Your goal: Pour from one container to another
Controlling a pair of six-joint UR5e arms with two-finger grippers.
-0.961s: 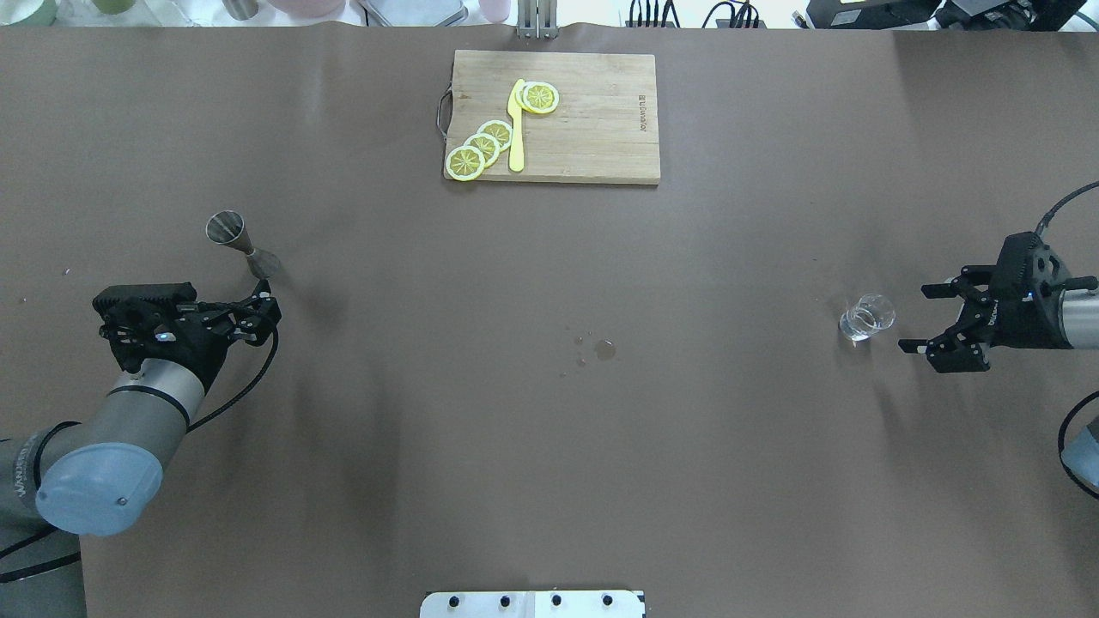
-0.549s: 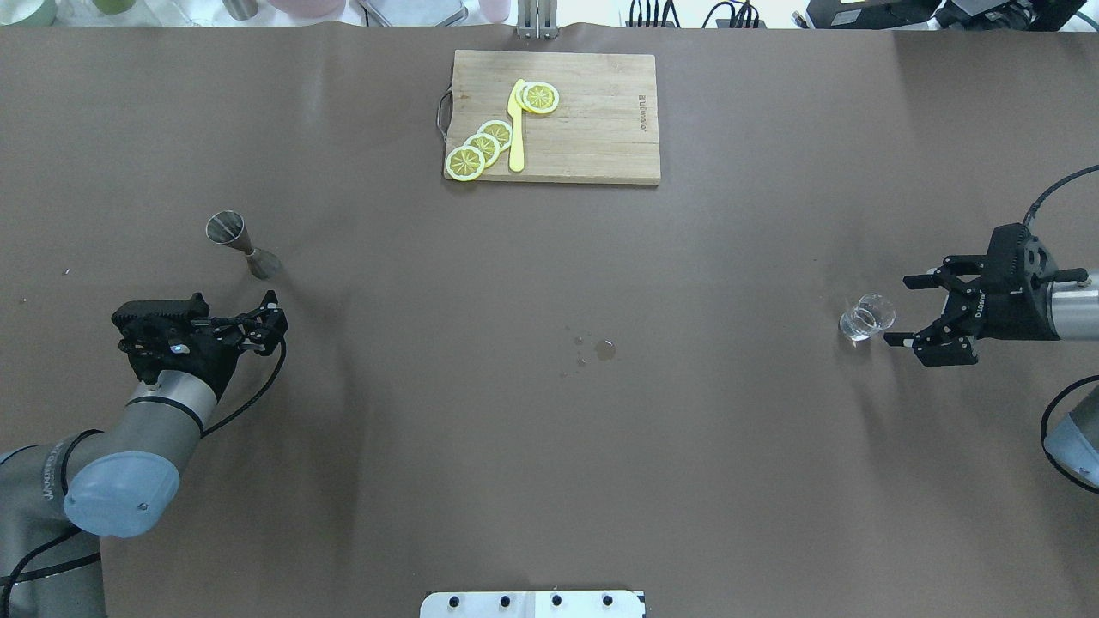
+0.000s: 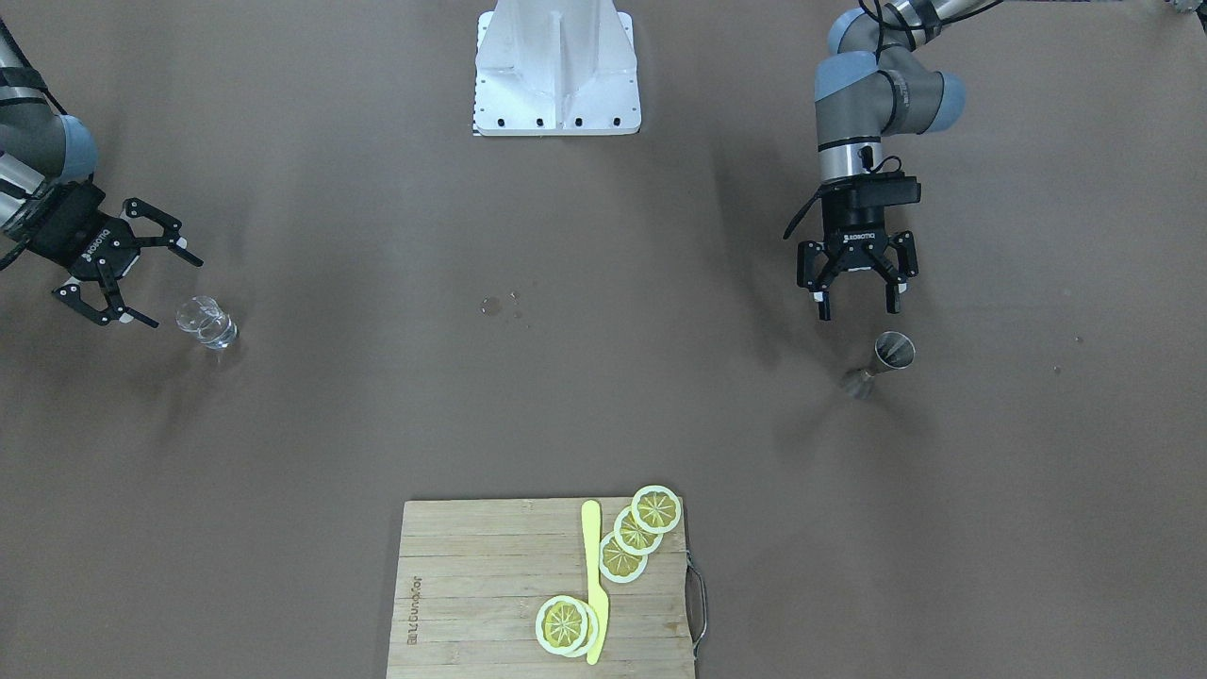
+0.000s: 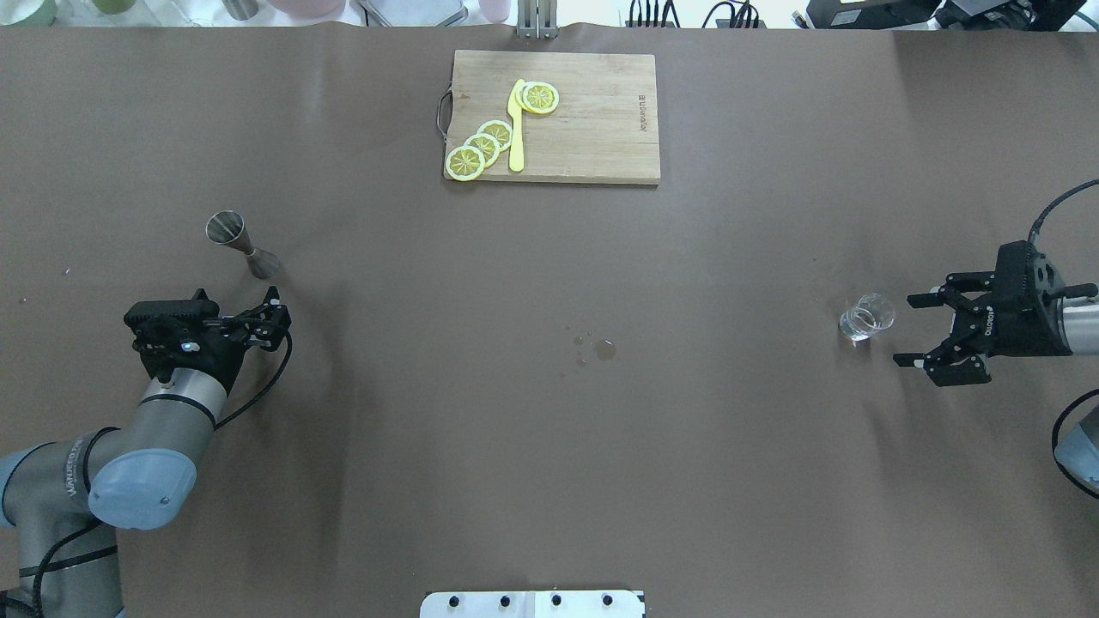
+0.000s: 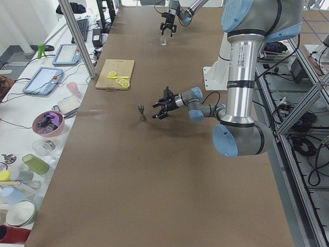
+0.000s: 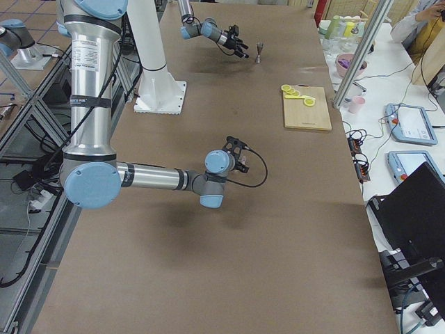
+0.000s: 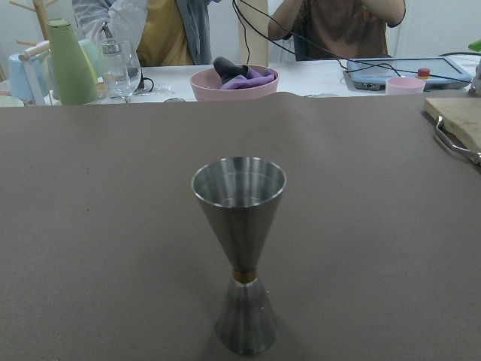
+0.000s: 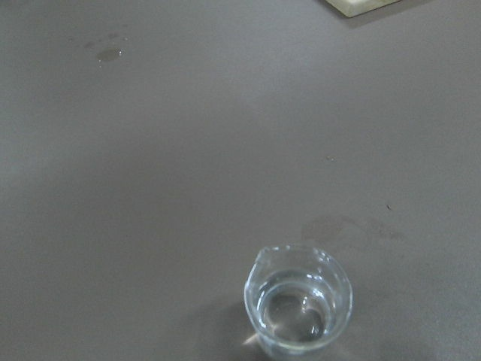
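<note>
Two pincers, both spread and empty. Front-facing view: left pincer [image 3: 858,307] hovers near the upright jigger [image 3: 883,362]; right pincer [image 3: 172,291] stands just beside the glass [image 3: 206,323] on the bench [image 3: 603,396]. Overhead view: neither vessel is touched. Wrist views: jigger centred; glass holds clear liquid. Step in hand, as judged: approach. Next: advance and close on each vessel squarely.

Wooden cutting board [image 4: 592,120] on far side of desk [image 4: 429,446], lemon slices [image 4: 483,148] and yellow knife [image 4: 516,137] lying on it. Small wet spots [image 4: 605,348] mid-desk.
</note>
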